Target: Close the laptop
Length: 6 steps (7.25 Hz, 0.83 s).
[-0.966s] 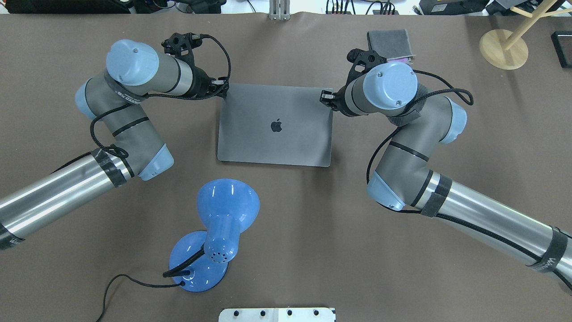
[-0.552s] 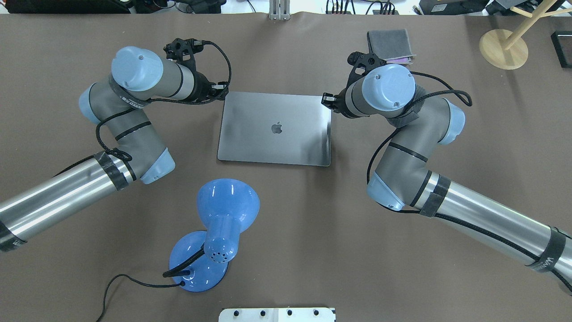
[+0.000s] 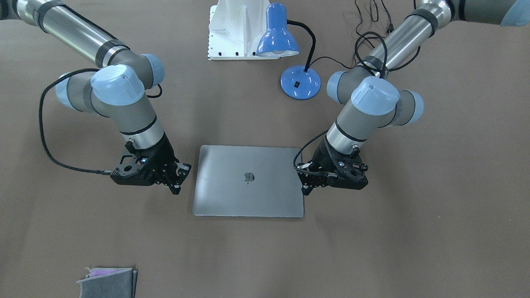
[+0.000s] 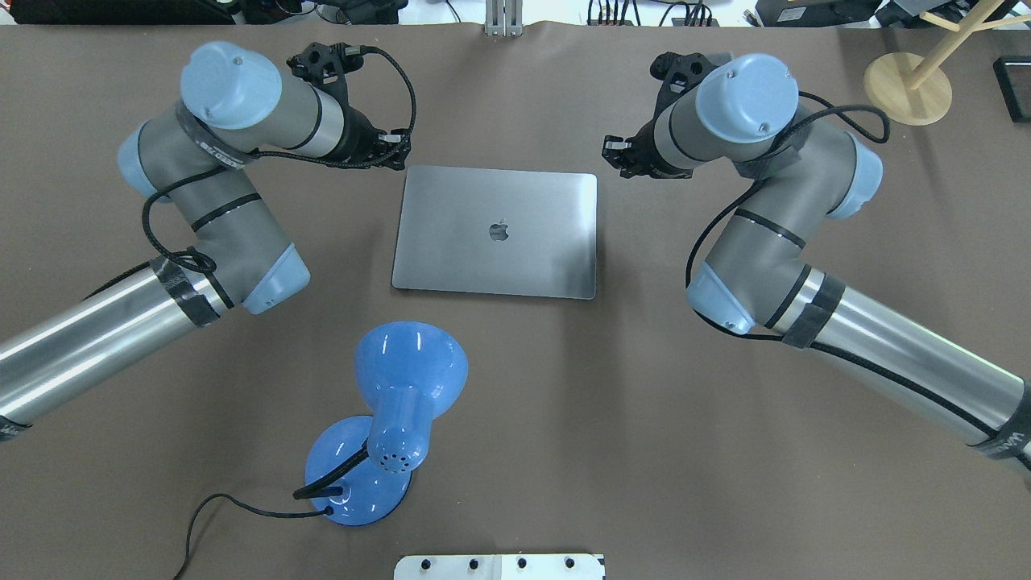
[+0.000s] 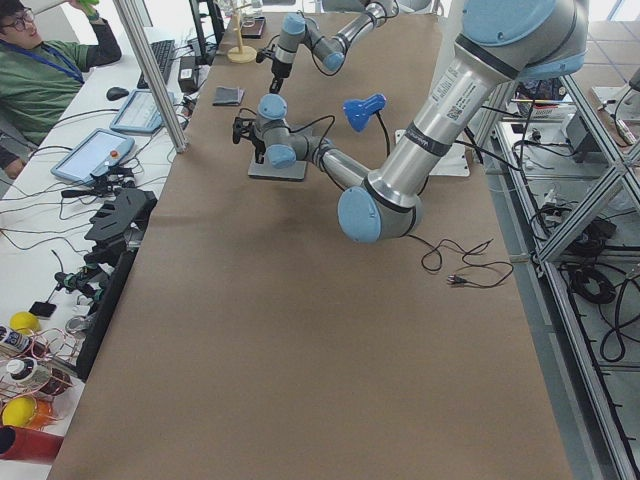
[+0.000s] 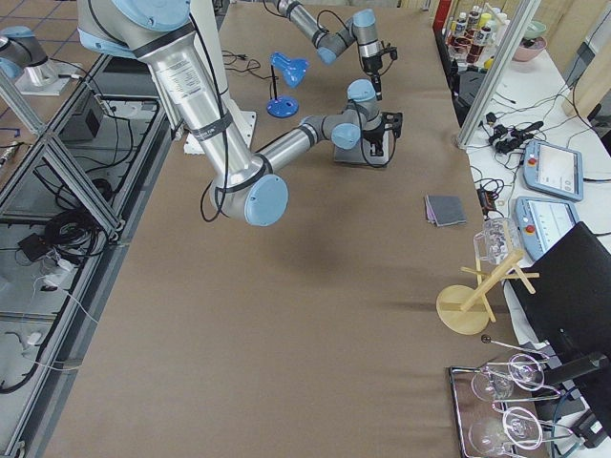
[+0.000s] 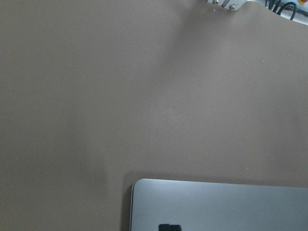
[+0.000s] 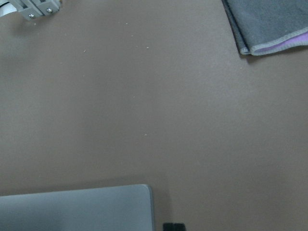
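Note:
The laptop (image 4: 495,234) is a slim grey metal slab with an apple logo. It lies closed and flat on the brown table, and also shows in the front view (image 3: 248,180). My left gripper (image 4: 399,153) hovers just off the lid's far-left corner and looks shut and empty; in the front view (image 3: 305,183) it is beside the laptop's edge. My right gripper (image 4: 614,153) looks shut and empty, a little clear of the far-right corner, as the front view (image 3: 178,179) also shows. Both wrist views show a lid corner (image 7: 216,204) (image 8: 77,209).
A blue desk lamp (image 4: 403,403) stands on the near side of the laptop with its cord trailing left. A folded grey cloth (image 3: 107,282) lies on the far side behind my right arm. A wooden stand (image 4: 908,89) is at the far right. A white base plate (image 4: 499,566) sits at the near edge.
The lid has dropped from slightly raised to flat. Both grippers have drawn away from its far corners, the right one further out to the right.

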{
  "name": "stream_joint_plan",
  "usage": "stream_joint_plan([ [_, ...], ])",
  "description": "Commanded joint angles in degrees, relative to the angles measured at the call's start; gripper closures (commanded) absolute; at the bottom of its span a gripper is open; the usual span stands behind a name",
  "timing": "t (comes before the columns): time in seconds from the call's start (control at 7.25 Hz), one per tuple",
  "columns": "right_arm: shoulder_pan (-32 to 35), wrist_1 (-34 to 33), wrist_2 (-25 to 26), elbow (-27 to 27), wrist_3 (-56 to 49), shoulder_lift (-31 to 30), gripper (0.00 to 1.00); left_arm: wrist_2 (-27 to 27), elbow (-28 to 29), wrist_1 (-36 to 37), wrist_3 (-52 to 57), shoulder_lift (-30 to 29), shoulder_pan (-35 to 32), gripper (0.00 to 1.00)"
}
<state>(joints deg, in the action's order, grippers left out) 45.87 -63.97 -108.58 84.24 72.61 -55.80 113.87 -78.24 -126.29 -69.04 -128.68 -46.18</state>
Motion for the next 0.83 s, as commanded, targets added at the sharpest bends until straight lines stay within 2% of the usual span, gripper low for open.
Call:
stream_joint_plan([
  [0.0,6.3,-0.5,-6.4,2.4,-7.6,-4.9,0.0,4.0,-11.5,14.2,11.1,4.5,-3.1,0.02],
  [0.14,9.0,-2.6,-7.9,2.5,-14.4,-6.2,0.0,4.8,-17.0,22.0,15.5,6.6,-4.3,0.02],
  [0.28,11.8,-4.8,-9.8,2.7,-20.7,-7.5,0.0,5.2,-20.0,29.4,22.2,6.9,-5.9,0.02],
  [0.41,15.2,-4.9,-12.2,3.6,-24.8,-11.0,0.0,5.2,-22.9,34.6,29.8,9.8,-7.8,0.02],
  [0.55,19.1,-5.1,-14.6,4.0,-31.2,-14.5,0.0,5.2,-24.9,35.9,37.1,13.9,-10.3,0.02],
  [0.69,22.0,-5.5,-14.7,4.2,-37.9,-18.6,0.0,5.7,-25.0,35.9,44.4,18.0,-13.9,0.02],
])
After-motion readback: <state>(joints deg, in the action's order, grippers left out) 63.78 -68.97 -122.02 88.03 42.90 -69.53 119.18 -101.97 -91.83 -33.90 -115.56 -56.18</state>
